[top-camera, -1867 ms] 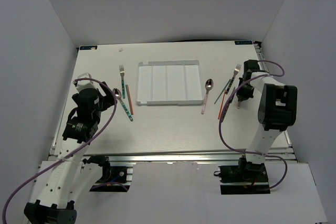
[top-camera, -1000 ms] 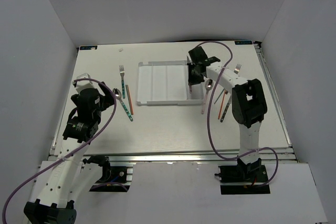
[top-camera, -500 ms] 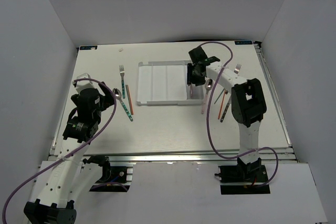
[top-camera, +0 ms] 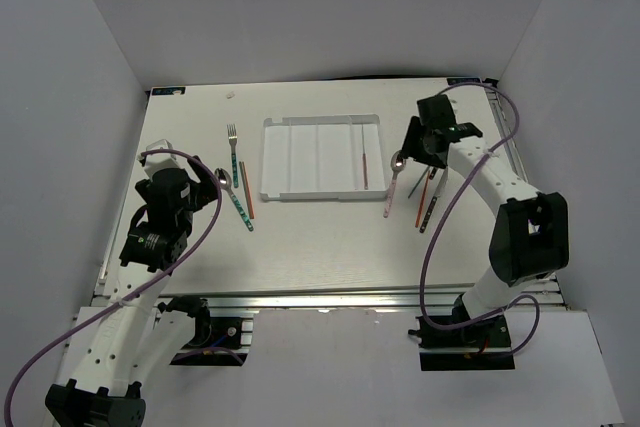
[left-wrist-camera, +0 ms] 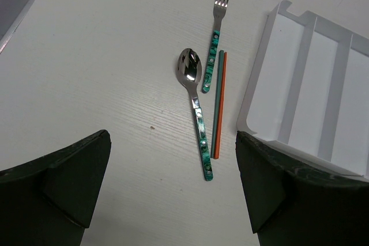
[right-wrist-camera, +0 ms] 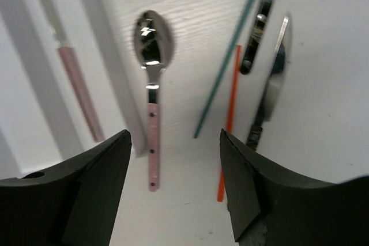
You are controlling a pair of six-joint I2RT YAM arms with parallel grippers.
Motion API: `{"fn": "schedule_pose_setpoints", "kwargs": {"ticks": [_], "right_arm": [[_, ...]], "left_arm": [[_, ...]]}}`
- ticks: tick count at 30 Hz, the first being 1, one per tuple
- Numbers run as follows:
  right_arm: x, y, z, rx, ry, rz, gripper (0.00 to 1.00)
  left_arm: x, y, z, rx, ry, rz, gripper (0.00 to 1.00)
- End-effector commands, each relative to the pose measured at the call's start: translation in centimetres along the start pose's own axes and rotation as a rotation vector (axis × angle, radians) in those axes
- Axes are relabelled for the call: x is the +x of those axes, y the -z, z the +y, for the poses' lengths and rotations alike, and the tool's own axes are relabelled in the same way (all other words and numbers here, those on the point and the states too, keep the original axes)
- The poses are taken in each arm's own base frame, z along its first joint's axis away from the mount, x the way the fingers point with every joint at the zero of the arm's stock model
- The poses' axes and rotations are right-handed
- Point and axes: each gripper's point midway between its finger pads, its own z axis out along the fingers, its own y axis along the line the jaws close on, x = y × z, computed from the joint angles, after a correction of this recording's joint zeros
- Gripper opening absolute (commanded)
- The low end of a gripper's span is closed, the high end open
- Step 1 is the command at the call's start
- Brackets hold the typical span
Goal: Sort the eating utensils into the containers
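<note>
Nearest on the left, the left arm sits folded back, its left hand point(left-wrist-camera: 172, 148) released and holding nothing, fingers spread wide over the bench point(top-camera: 320, 247). Just beyond it lies a small group, all running roughly near to far: a teal-handled spoon point(left-wrist-camera: 195, 108), a teal chopstick point(left-wrist-camera: 217, 99) and an orange chopstick point(left-wrist-camera: 220, 116) pressed side by side, and a teal-handled fork point(left-wrist-camera: 214, 36) a little farther. They lie just left of the tray point(top-camera: 275, 162).

On the right, a second group is bunched close together: a knife point(right-wrist-camera: 271, 84), a dark-handled piece point(right-wrist-camera: 262, 24), a second orange chopstick point(right-wrist-camera: 229, 119) and a second teal chopstick point(right-wrist-camera: 230, 56).

Between that bunch and the tray's right wall, apart from both, lies the pink-handled spoon point(right-wrist-camera: 150, 102). Its long axis runs near to far, with the bowl far and the handle near.

The right hand point(right-wrist-camera: 173, 154) hovers over it, released and empty. In the wrist view the handle runs between the spread fingers, a little toward the tray side of centre, so the closing line crosses the handle. I judge a piece in the bunch to its right the likely next pick. The right arm is far nearer to it than the left. It seems to need only a small shift away from the tray and a descent, with little turning.

Farthest, the tray's long compartments also run near to far. The rightmost holds one pink-handled piece point(top-camera: 364, 157), whose head I cannot make out. Every other utensil lies on the bench, so the sorting looks barely begun.
</note>
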Motion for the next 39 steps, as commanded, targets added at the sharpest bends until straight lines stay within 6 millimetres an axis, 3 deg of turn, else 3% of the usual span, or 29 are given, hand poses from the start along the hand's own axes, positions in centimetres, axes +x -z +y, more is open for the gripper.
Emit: {"fn": "schedule_pose_setpoints", "kwargs": {"ticks": [1,7,10,15,29,34,37,39], "right_arm": [[1.0,-1.0,-3.3,0.090,-0.059,0.000,0.68],[4.2,-2.3,-7.5,0.193,-0.088,0.049,0.45],[5.1,-2.4,-8.6,0.225,-0.113,0.047,0.43],[6.2,-2.6,-9.2,0.228,-0.129,0.040,0.42],[10.2,-5.8,-10.6,0.206,-0.164,0.151,0.39],[11.5,-6.1,-11.5,0.242,-0.158,0.185,0.33],[11.9,-5.9,-12.2,0.267,-0.155,0.195,0.17],[11.8,-5.4,-12.9,0.285,-0.162,0.188,0.14]], "left_arm": [[0.1,0.0,0.1,-0.007,0.001,0.000,0.98],[0.3,-0.1,0.0,-0.004,-0.001,0.008,0.98],[0.5,-0.3,-0.1,-0.003,-0.007,0.017,0.98],[0.6,-0.4,-0.3,0.004,-0.008,0.024,0.98],[0.7,-0.4,-0.3,0.007,-0.010,0.027,0.98],[0.7,-0.4,-0.5,0.014,-0.012,0.030,0.98],[0.8,-0.4,-0.5,0.016,-0.012,0.030,0.98],[0.8,-0.4,-0.5,0.017,-0.013,0.032,0.98]]}}
